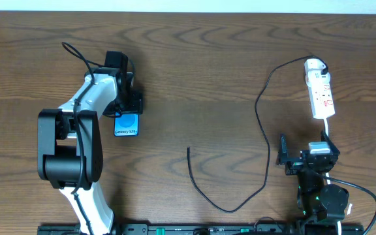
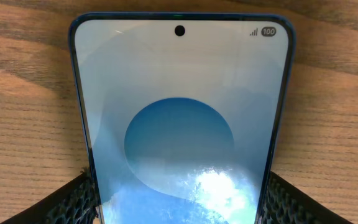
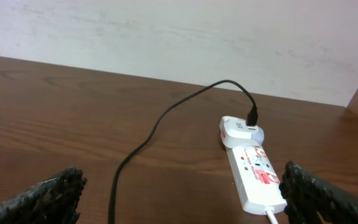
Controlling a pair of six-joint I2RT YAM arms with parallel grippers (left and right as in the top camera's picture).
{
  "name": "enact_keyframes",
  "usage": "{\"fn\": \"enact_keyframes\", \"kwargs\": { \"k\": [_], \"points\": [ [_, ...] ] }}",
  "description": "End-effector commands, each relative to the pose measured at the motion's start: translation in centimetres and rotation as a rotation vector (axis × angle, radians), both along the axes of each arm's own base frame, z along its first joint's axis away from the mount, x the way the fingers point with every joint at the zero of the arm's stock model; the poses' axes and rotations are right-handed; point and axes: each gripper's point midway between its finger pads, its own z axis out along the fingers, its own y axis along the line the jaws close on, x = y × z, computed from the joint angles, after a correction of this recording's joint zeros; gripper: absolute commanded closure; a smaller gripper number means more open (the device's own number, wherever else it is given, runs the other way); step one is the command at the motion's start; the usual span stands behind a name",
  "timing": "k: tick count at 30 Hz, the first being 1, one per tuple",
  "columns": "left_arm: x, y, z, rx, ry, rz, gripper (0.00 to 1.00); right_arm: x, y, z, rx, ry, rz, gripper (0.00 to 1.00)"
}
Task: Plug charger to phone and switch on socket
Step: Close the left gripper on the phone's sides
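Note:
The phone (image 1: 126,124) lies flat on the table, its blue screen (image 2: 179,124) lit and facing up. My left gripper (image 1: 128,108) (image 2: 179,202) straddles its middle, one black pad pressed against each long side. The white socket (image 1: 320,91) (image 3: 253,177) lies at the far right with the charger's black plug (image 1: 316,64) (image 3: 252,116) in its rounded end. From there the charger cable (image 1: 266,130) (image 3: 160,121) loops across the table to its free tip (image 1: 188,150), which lies bare mid-table. My right gripper (image 1: 309,153) (image 3: 185,199) stands open just short of the socket's near end, holding nothing.
The socket's white cord (image 1: 331,134) runs back toward the right arm's base (image 1: 322,199). The left arm (image 1: 70,150) covers the table's left side. A pale wall (image 3: 166,37) rises behind the table's far edge.

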Motion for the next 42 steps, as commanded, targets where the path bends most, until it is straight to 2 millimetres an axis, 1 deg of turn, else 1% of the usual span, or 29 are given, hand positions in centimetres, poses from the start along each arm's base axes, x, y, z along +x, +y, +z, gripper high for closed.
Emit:
{"fn": "enact_keyframes", "kwargs": {
  "k": [1, 3, 5, 6, 7, 10, 31, 34, 38, 42],
  "points": [
    [-2.2, -0.3, -2.4, -0.016, 0.086, -0.011, 0.57, 0.0, -0.1, 0.0, -0.014, -0.001, -0.001, 0.01],
    [-2.1, -0.3, -2.4, -0.016, 0.086, -0.011, 0.64, 0.0, -0.1, 0.0, -0.014, -0.001, -0.001, 0.01],
    [-2.2, -0.3, -2.4, -0.016, 0.087, -0.011, 0.75, 0.0, -0.1, 0.0, -0.014, -0.001, -0.001, 0.01],
    [-2.2, -0.3, -2.4, -0.016, 0.088, -0.011, 0.79, 0.0, -0.1, 0.0, -0.014, -0.001, -0.001, 0.01],
    [-2.2, -0.3, -2.4, -0.016, 0.089, -0.011, 0.86, 0.0, -0.1, 0.0, -0.014, -0.002, -0.001, 0.01],
    [-2.3, -0.3, -2.4, -0.016, 0.093, -0.011, 0.92, 0.0, -0.1, 0.0, -0.014, -0.002, -0.001, 0.01],
    [-2.4, -0.4, -2.3, -0.017, 0.099, -0.014, 0.93, 0.0, -0.1, 0.0, -0.014, -0.002, -0.001, 0.01],
    [-2.2, -0.4, -1.7, -0.019, 0.092, -0.014, 0.93, 0.0, -0.1, 0.0, -0.014, -0.001, -0.001, 0.01],
    [-1.6, -0.5, -0.6, -0.021, 0.069, -0.014, 0.93, 0.0, -0.1, 0.0, -0.014, -0.002, -0.001, 0.01],
    [-1.0, -0.5, 1.0, -0.023, 0.025, -0.015, 0.93, 0.0, -0.1, 0.0, -0.014, -0.002, -0.001, 0.01]
  ]
}}
